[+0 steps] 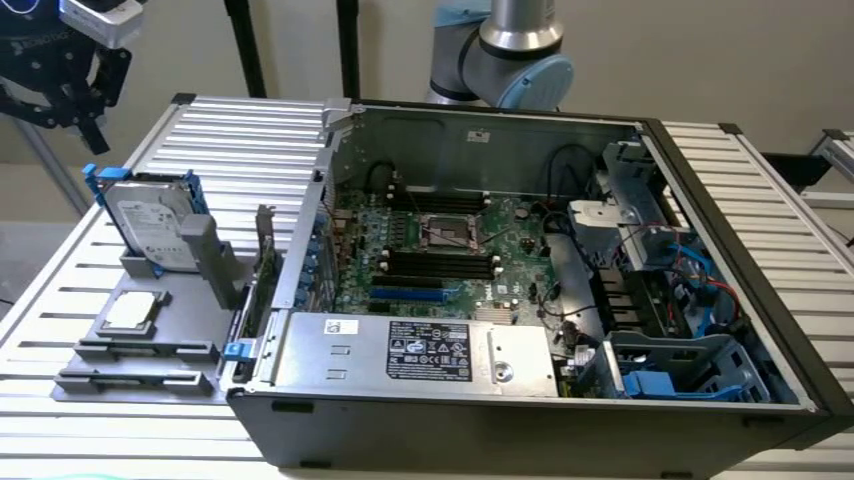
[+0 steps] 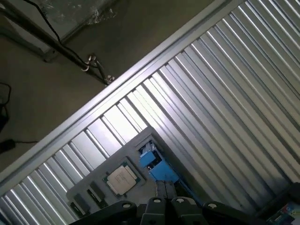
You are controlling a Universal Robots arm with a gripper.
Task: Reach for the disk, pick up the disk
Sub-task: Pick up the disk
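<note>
The disk [image 1: 151, 226], a silver drive with a white label in a blue bracket, stands upright on its edge in a grey holder [image 1: 147, 350] on the slatted table, at the exterior view's left. My gripper [image 1: 60, 90] hangs high above and beyond the disk, well clear of it and holding nothing I can see. In the wrist view the disk [image 2: 152, 161] appears edge-on from above, its blue bracket just ahead of the black gripper body [image 2: 164, 208].
A small square processor chip [image 1: 131, 312] [image 2: 122, 179] lies flat on the grey holder beside the disk. An open computer case [image 1: 534, 270] takes up the middle and the exterior view's right. Bare metal slats [image 2: 225, 93] surround the holder. Beyond the table edge is floor with cables [image 2: 89, 63].
</note>
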